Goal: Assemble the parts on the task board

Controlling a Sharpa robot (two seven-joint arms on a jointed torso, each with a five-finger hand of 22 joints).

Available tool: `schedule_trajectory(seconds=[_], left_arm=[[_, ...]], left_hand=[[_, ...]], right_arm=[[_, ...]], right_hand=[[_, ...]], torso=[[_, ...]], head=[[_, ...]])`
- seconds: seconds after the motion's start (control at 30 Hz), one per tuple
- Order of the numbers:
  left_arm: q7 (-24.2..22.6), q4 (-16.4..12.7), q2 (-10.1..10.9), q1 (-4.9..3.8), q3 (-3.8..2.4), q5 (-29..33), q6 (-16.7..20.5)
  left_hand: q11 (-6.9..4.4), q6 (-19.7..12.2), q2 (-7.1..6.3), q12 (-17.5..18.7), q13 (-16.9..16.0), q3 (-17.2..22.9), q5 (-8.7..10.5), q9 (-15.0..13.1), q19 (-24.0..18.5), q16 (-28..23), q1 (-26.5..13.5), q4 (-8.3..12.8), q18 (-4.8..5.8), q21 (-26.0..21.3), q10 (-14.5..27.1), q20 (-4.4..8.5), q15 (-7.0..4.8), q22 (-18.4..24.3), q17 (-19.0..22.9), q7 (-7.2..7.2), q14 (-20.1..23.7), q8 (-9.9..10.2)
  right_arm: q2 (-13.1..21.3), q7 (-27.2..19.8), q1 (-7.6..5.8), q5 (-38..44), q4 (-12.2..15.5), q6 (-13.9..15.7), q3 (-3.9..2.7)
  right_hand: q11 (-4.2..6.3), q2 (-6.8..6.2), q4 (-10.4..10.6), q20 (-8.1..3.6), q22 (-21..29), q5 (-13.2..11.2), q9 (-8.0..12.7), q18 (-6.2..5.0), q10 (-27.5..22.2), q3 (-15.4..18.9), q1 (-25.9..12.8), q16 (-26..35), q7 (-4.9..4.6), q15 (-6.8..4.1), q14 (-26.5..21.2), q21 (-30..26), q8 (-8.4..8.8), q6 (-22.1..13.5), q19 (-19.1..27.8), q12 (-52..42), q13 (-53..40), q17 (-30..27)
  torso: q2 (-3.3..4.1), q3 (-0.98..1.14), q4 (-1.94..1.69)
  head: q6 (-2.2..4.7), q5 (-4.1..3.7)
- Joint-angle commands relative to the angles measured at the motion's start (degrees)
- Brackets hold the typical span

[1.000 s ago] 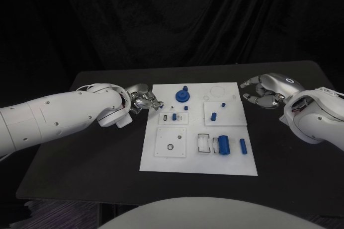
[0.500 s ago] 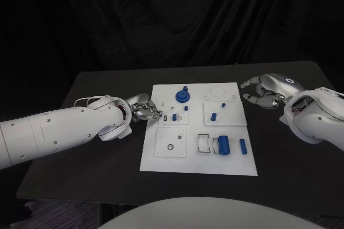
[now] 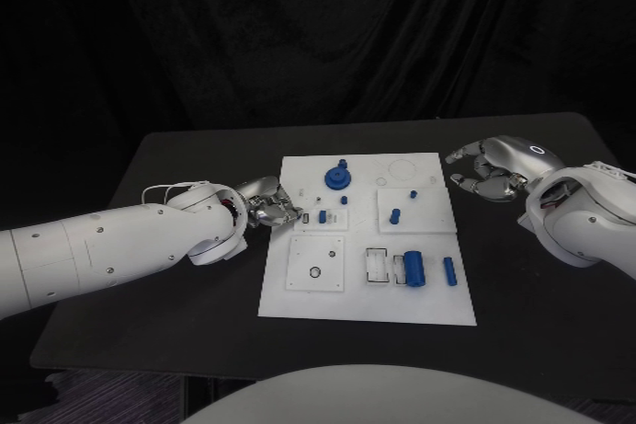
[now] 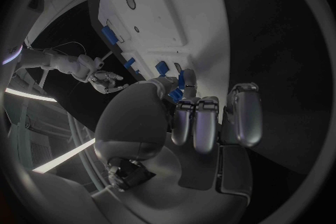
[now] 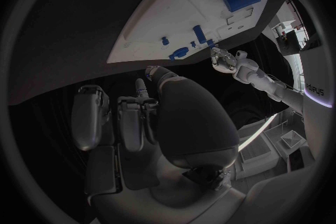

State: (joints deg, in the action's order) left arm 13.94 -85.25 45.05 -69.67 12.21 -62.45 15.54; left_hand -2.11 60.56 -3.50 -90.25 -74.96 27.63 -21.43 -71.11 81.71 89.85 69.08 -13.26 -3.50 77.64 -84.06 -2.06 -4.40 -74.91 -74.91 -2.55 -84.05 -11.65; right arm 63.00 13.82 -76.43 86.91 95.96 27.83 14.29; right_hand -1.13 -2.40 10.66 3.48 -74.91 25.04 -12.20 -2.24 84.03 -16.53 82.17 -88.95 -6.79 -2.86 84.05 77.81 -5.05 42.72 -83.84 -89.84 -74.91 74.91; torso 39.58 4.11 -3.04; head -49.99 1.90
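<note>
The left robot hand [image 3: 270,204] sat at the task board's [image 3: 318,295] left edge w/ fingers curled, poss. pinching a small blue part [image 4: 181,85]; can't tell. The right robot hand [image 3: 488,173] waited beside the board, half open, empty.

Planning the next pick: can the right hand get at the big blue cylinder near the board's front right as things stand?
Probably yes. The right hand sits off the task board at its far right edge, and nothing stands between it and the blue cylinder; the left hand is on the other side.
</note>
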Motion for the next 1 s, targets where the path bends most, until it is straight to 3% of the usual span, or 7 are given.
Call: schedule_trajectory(seconds=[0.03, 0.27, 1.0], left_arm=[[0.6, 0.0, -0.2, 0.11, -0.04, -0.8, -0.6], [1.2, 0.1, -0.5, 0.24, -0.04, -0.8, -2.0], [1.1, -0.3, -1.1, 0.67, -0.04, -0.8, -2.7]], left_hand=[[-0.31, 1.5, 0.13, 0.3, -15.0, 0.3, 0.42, -0.1, 0.2, 0.1, -0.6, 0.1, 0.27, 0.2, -5.9, 0.35, -0.44, -10.1, -15.1, 1.23, -5.9, -0.4], [-0.28, 1.5, 0.19, 0.3, -15.0, 0.1, 0.57, -0.1, 0.2, 0.1, -1.0, -0.1, 0.25, 0.1, -5.9, 0.35, -0.43, -10.1, -15.1, 1.20, -5.9, -0.3], [-0.28, 1.5, 0.28, 0.3, -15.0, 0.0, 0.53, -0.1, 0.3, 0.1, -1.2, -0.2, 0.26, 0.1, -5.9, 0.35, -0.42, -10.2, -15.1, 1.22, -5.9, -0.3]], right_arm=[[0.0, 0.9, 0.13, 0.2, 0.0, -0.1, -0.03], [0.0, 0.9, 0.13, 0.2, 0.0, -0.2, -0.03], [-0.1, 0.9, 0.17, 0.2, -0.1, 0.0, -0.03]], right_hand=[[-0.10, -0.12, 0.1, 0.32, -11.1, 0.3, 0.1, -0.76, 6.0, -0.4, -0.7, 0.3, 0.03, 0.36, 5.6, -0.3, 0.12, 0.3, -0.7, -0.2, -15.1, 14.0], [-0.09, -0.13, 0.1, 0.31, -11.1, 0.3, 0.1, -0.77, 6.0, -0.4, -0.7, 0.3, 0.03, 0.35, 5.6, -0.3, 0.12, 0.4, -0.7, -0.2, -15.1, 14.0], [-0.06, -0.16, 0.1, 0.29, -11.1, 0.3, 0.1, -0.75, 6.0, -0.5, -0.7, 0.3, 0.05, 0.32, 5.6, -0.2, 0.13, 0.4, -0.7, -0.2, -15.1, 14.0]], torso=[[0.10, -0.02, -0.02], [0.06, 0.00, -0.15], [0.02, 0.04, -0.04]], head=[[-0.01, 0.00], [-0.01, -0.23], [-0.01, -0.49]])
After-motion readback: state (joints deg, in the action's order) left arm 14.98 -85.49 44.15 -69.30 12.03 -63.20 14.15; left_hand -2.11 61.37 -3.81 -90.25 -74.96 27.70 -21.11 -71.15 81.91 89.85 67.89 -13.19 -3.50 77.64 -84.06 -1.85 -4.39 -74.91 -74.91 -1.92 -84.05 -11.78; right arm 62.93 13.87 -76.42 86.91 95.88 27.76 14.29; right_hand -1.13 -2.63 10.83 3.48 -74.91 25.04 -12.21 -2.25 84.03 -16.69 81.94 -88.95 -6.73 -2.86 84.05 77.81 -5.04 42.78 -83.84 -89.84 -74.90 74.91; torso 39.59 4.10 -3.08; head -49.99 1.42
